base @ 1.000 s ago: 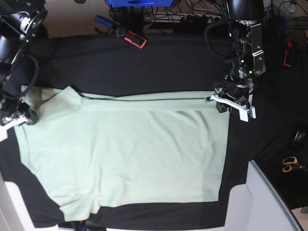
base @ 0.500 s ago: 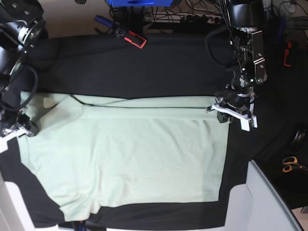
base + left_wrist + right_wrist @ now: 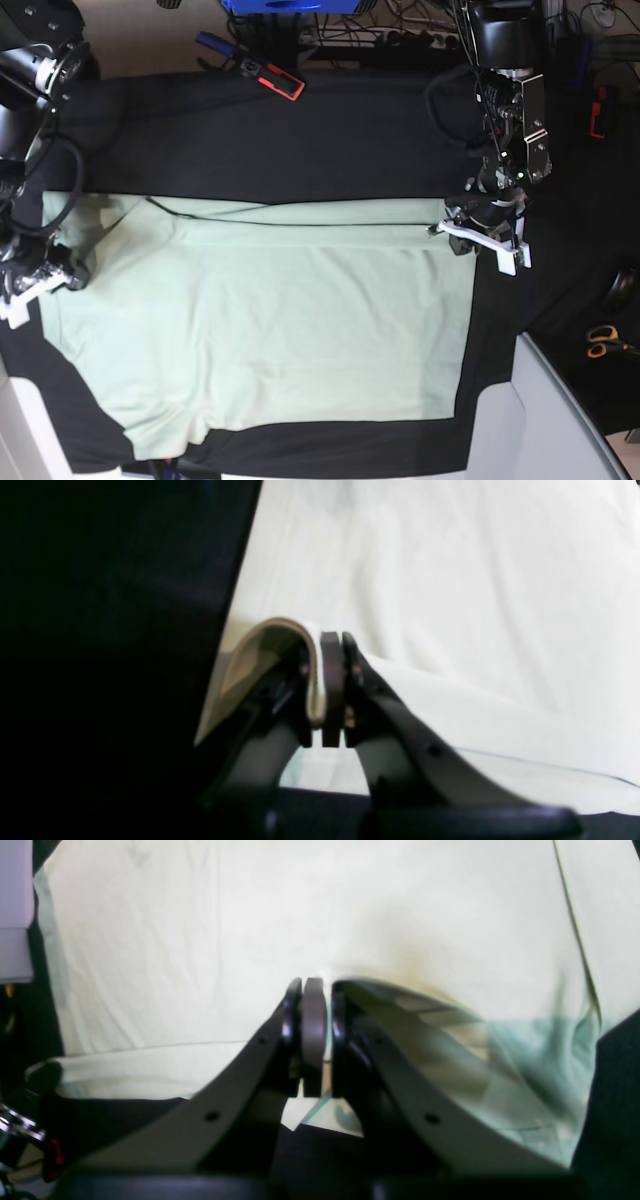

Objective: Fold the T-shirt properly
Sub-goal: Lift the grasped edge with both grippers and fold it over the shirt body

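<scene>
The pale mint T-shirt (image 3: 280, 320) lies spread on the black table (image 3: 300, 140), its far part folded toward the front along a straight crease. At the shirt's far right corner, my left gripper (image 3: 452, 226) is shut on the cloth. In the left wrist view the T-shirt's (image 3: 450, 580) edge curls over one finger into the closed left gripper (image 3: 332, 680). My right gripper (image 3: 68, 274) is shut on the shirt's left edge. The right wrist view shows the T-shirt's (image 3: 300, 915) fabric bunched over one finger of the right gripper (image 3: 314, 1032).
A red and black tool (image 3: 272, 76) and a blue object (image 3: 290, 5) lie beyond the table's far edge, among cables. Scissors (image 3: 602, 341) lie at the right. A grey-white box (image 3: 545, 420) stands at the front right corner.
My right gripper has moved toward the front, dragging the shirt's left edge, and the raised flap there still stands up. My left gripper has shifted slightly forward with its corner.
</scene>
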Controlling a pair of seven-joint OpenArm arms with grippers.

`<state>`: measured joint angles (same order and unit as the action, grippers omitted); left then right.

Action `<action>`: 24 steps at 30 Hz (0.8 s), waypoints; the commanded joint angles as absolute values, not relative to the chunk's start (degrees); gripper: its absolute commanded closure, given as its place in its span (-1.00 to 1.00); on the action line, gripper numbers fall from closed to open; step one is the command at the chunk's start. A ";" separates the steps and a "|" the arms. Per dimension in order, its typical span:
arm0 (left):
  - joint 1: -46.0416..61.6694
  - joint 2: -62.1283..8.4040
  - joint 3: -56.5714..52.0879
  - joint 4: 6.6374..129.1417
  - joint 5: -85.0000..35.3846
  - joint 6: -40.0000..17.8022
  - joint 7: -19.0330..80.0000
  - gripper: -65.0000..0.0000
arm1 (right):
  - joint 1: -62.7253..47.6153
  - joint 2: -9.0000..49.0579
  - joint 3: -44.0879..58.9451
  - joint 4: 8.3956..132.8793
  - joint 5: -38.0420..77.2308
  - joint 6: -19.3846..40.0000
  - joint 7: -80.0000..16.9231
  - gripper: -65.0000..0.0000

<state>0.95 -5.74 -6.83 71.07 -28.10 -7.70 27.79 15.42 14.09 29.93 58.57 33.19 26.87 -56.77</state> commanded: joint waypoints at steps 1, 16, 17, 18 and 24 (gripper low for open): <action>-0.40 -6.20 -6.99 71.87 -28.44 -7.96 26.59 1.00 | 17.36 15.08 29.49 59.38 34.51 27.03 -55.16 1.00; -3.65 -6.37 -6.90 68.79 -28.35 -7.96 26.59 1.00 | 19.82 15.08 28.97 57.01 34.42 27.03 -54.64 1.00; -3.65 -6.46 -6.90 68.79 -28.35 -7.96 26.51 1.00 | 20.18 15.08 28.79 57.01 34.42 27.03 -54.29 1.00; -3.65 -6.46 -6.90 68.79 -28.35 -7.96 26.51 1.00 | 20.26 15.08 28.00 57.01 34.42 27.03 -53.85 1.00; -3.74 -6.46 -6.90 68.79 -28.35 -7.96 26.42 1.00 | 20.88 14.99 25.01 56.92 34.42 27.03 -52.35 1.00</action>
<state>-2.70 -6.04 -6.85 67.81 -28.08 -7.68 27.75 18.98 14.06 24.97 56.05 33.21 26.89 -53.43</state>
